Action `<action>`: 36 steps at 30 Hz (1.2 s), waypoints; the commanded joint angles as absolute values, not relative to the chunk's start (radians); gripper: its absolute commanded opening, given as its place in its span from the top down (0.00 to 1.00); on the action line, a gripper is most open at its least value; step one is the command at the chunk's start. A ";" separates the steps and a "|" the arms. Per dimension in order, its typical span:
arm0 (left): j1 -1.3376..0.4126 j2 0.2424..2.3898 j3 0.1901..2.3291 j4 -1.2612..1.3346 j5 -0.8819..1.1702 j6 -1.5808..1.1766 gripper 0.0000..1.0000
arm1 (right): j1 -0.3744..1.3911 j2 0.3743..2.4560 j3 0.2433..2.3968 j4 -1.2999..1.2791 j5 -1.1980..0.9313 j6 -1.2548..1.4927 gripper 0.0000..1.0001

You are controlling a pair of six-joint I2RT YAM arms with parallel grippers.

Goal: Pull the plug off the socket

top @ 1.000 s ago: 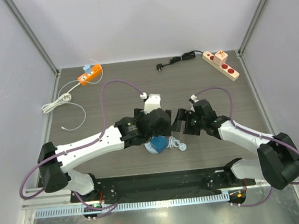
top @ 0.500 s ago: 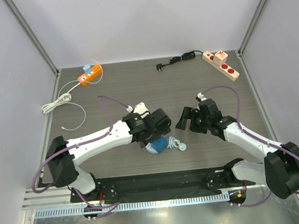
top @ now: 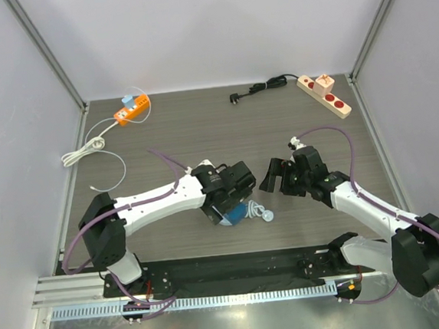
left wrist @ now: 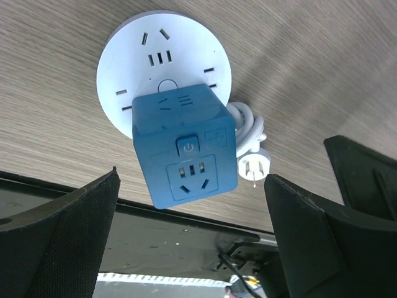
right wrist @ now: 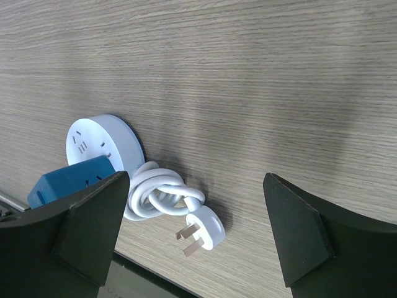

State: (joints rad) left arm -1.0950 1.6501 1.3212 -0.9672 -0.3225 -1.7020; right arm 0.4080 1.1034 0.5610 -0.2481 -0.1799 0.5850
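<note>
A blue cube plug [left wrist: 185, 149] sits plugged into the top of a round white socket [left wrist: 139, 62] on the wooden table. Its short white cable [left wrist: 248, 127] is coiled beside it and ends in a loose white plug head [left wrist: 255, 167]. My left gripper [left wrist: 192, 242] is open, its two fingers standing either side of the blue cube without touching it. From above, the left gripper [top: 234, 200] hangs over the cube [top: 237, 211]. My right gripper [right wrist: 195, 236] is open with nothing in it, just right of the coil [right wrist: 158, 192] and the cube [right wrist: 68, 180]; from above the right gripper [top: 270, 177] is clear of them.
An orange power strip [top: 134, 108] with a white cord [top: 87, 149] lies at the back left. A beige strip with red buttons [top: 325, 95] and a black cord [top: 263, 87] lie at the back right. The black base rail [top: 228, 267] runs close in front of the socket.
My left arm has swung down and toward the near edge, bringing its open fingers over the blue cube. The right gripper has drifted slightly right and opened a little wider.
</note>
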 commanded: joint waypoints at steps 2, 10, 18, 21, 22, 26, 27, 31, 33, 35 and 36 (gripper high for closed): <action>-1.062 1.652 1.301 -0.950 -0.301 -1.764 0.00 | 0.403 1.081 0.561 -0.244 -0.167 0.568 0.05; -1.035 1.675 1.295 -0.931 -0.299 -1.766 0.05 | 0.402 1.101 0.566 -0.244 -0.176 0.566 0.05; -1.017 1.745 1.295 -0.896 -0.249 -1.735 0.08 | 0.402 1.126 0.577 -0.245 -0.192 0.561 0.05; -1.017 1.782 1.324 -0.917 -0.227 -1.691 0.10 | 0.403 1.134 0.574 -0.244 -0.193 0.558 0.05; -1.017 1.792 1.344 -0.926 -0.227 -1.678 0.10 | 0.403 1.138 0.575 -0.244 -0.192 0.558 0.05; -1.017 1.795 1.332 -0.921 -0.241 -1.622 0.17 | 0.403 1.160 0.575 -0.242 -0.202 0.554 0.04; -1.017 1.789 1.318 -0.904 -0.245 -1.608 0.20 | 0.405 1.160 0.575 -0.241 -0.210 0.552 0.03; -1.017 1.721 1.226 -0.764 -0.268 -1.493 0.72 | 0.403 1.163 0.577 -0.229 -0.261 0.540 0.00; -1.017 1.700 1.178 -0.704 -0.281 -1.450 0.78 | 0.405 1.160 0.575 -0.222 -0.276 0.538 0.00; -1.017 1.672 1.158 -0.666 -0.284 -1.355 0.86 | 0.405 1.155 0.571 -0.215 -0.281 0.541 0.00; -1.017 1.669 1.154 -0.643 -0.284 -1.323 0.88 | 0.403 1.154 0.565 -0.209 -0.287 0.545 0.00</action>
